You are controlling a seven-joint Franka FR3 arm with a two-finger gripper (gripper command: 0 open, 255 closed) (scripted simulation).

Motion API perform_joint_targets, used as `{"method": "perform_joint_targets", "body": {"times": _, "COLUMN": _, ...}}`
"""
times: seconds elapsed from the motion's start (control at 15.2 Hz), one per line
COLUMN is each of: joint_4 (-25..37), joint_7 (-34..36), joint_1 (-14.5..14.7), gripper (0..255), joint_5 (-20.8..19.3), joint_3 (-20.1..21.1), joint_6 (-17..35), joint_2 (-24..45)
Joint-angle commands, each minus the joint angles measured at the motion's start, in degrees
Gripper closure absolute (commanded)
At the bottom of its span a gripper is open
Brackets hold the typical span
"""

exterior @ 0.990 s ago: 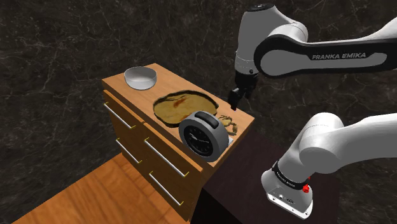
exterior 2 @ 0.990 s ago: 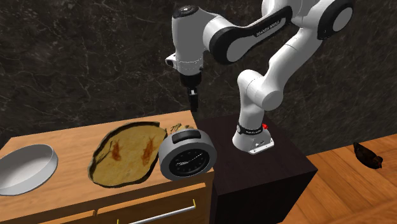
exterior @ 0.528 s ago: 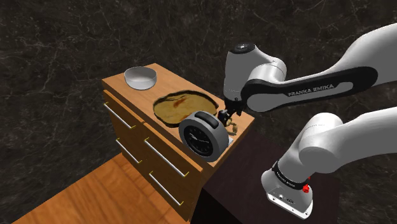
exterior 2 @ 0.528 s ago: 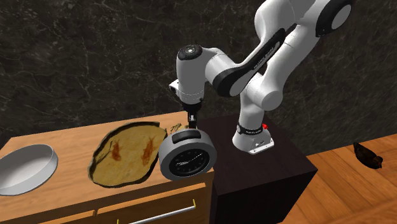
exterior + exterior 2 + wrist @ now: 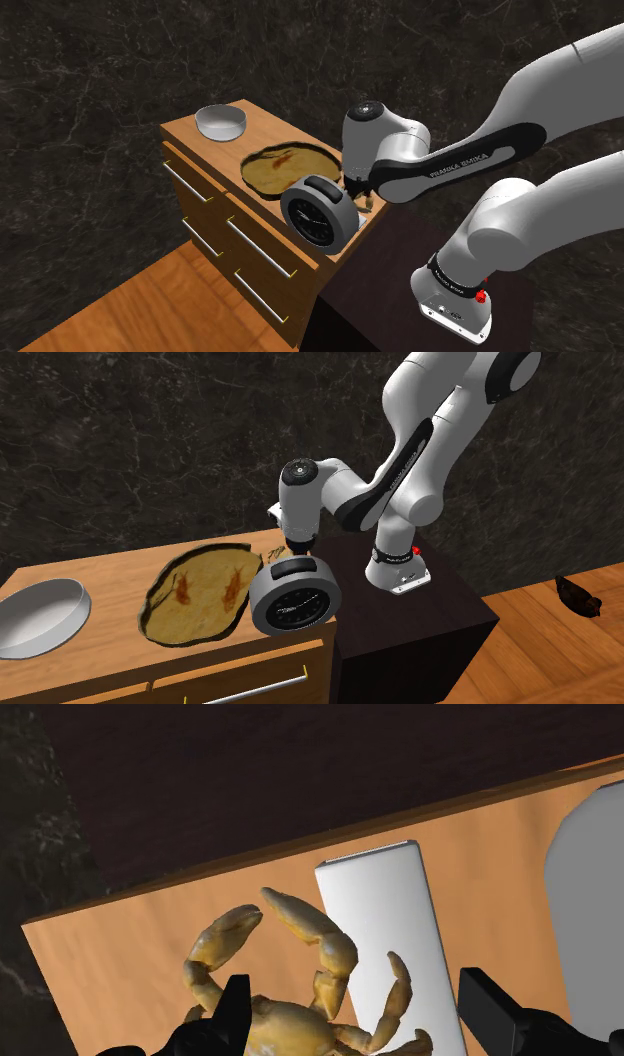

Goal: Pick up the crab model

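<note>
The gripper (image 5: 352, 999) sits low over the dresser (image 5: 120, 954) w/ its fingers (image 5: 232, 1009) wide apart. The tan crab (image 5: 290, 1022) lies on the wood between them, closer to one finger and not clasped. In the shoulder view it's just behind the round clock (image 5: 318, 212), at the dresser end nearest the stand — platter (image 5: 283, 166) and bowl (image 5: 221, 122) lie further along the top.

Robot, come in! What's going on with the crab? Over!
Gripper open, fingers astride the crab. Crab on dresser top, not clasped yet. Round clock close beside it, white slab between fingers too.
</note>
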Motion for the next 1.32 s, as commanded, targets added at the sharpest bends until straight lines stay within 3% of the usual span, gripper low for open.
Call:
{"method": "perform_joint_targets", "body": {"times": 0.0, "joint_4": -0.6, "joint_7": 0.8, "joint_1": -0.6, "gripper": 0, "joint_5": -0.7, "joint_3": 0.4, "joint_6": 2.3, "joint_2": 1.7}}
{"method": "perform_joint_targets", "body": {"times": 0.2, "joint_4": -1.0, "joint_7": 1.6, "joint_1": -1.1, "gripper": 0, "joint_5": -1.3, "joint_3": 0.8, "joint_6": 4.0, "joint_2": 3.1}}
{"method": "perform_joint_targets", "body": {"times": 0.26, "joint_4": -1.0, "joint_7": 1.5, "joint_1": -1.2, "gripper": 255, "joint_5": -1.4, "joint_3": 0.8, "joint_6": 4.1, "joint_2": 3.1}}
{"method": "perform_joint_targets", "body": {"times": 0.86, "joint_4": -1.0, "joint_7": 1.6, "joint_1": -1.1, "gripper": 255, "joint_5": -1.3, "joint_3": 0.8, "joint_6": 4.0, "joint_2": 3.1}}
{"method": "perform_joint_targets", "body": {"times": 1.25, "joint_4": 0.7, "joint_7": -1.0, "joint_1": 0.4, "gripper": 255, "joint_5": 0.6, "joint_3": -0.6, "joint_6": -2.4, "joint_2": -1.8}}
